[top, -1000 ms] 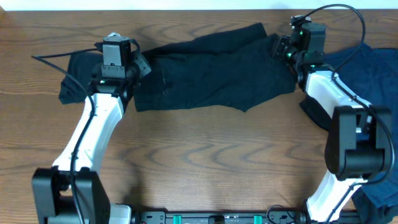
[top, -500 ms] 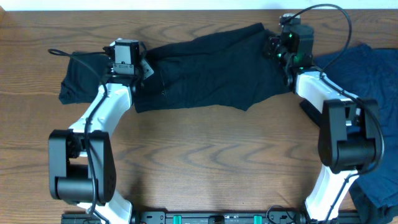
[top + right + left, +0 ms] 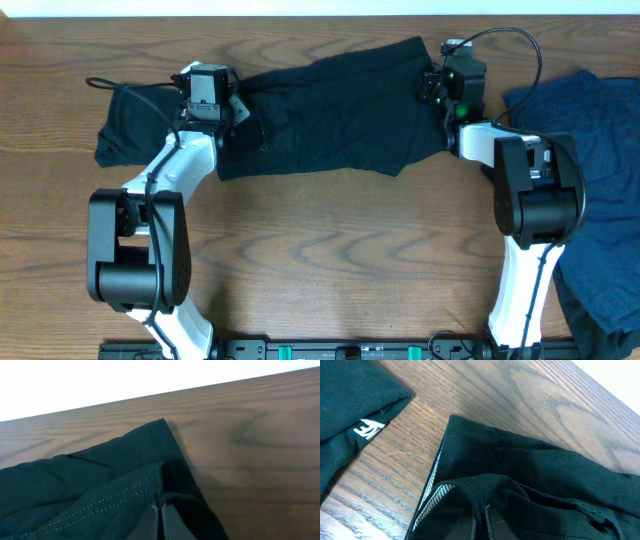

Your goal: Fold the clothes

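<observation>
Both arms have moved down toward the black garment [image 3: 330, 115], spread flat with a second black piece [image 3: 125, 125] left of it and a navy piece [image 3: 600, 130] right of it. Grips: left gripper [image 3: 234, 106] clamped on its left hem, right gripper [image 3: 430, 86] clamped on its right corner. Advice: raise both ends level, cloth taut, before folding over.

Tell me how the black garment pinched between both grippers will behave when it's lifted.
Likely floppy: the black garment lies creased and bunches where the left gripper pinches it, so the middle should sag. Probably light, being thin at the stitched corner in the right gripper. Unlikely to slip from the shut jaws.
</observation>
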`<state>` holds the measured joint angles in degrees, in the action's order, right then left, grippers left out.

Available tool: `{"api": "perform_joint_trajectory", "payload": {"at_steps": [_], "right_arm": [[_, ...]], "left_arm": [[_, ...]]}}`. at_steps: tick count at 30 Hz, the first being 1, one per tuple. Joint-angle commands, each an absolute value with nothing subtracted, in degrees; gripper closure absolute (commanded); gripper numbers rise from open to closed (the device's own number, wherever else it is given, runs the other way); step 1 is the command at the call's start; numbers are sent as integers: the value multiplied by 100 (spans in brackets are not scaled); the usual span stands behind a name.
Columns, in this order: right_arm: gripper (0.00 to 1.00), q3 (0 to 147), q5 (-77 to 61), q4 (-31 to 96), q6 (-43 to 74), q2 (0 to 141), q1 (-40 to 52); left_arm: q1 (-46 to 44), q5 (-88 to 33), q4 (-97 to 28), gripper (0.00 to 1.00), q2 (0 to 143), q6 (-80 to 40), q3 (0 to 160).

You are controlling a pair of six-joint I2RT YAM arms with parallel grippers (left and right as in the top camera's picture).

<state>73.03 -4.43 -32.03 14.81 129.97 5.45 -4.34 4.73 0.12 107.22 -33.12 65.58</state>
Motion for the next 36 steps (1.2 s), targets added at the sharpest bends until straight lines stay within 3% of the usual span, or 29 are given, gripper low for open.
{"api": "perform_joint_trajectory", "payload": {"at_steps": [1,9,19,29,36], "right_arm": [[99,7382,-281,-3251,1404,13152,578],[99,7467,-740,-3166,1406,12709,578],[99,8298,-829,-1750,1269,12119,580],[99,8326,-751,-1922,1039,12328,607],[99,8329,-685,-2786,1013,12929,602]], "left_arm": [[-421,565,34,94,10814,-3260,6652],[-421,558,10,94,10473,-3260,6652],[-421,561,12,94,9824,-3258,6652],[-390,666,143,94,10224,-3267,6650],[-375,934,556,94,10652,-3264,6650]]}}
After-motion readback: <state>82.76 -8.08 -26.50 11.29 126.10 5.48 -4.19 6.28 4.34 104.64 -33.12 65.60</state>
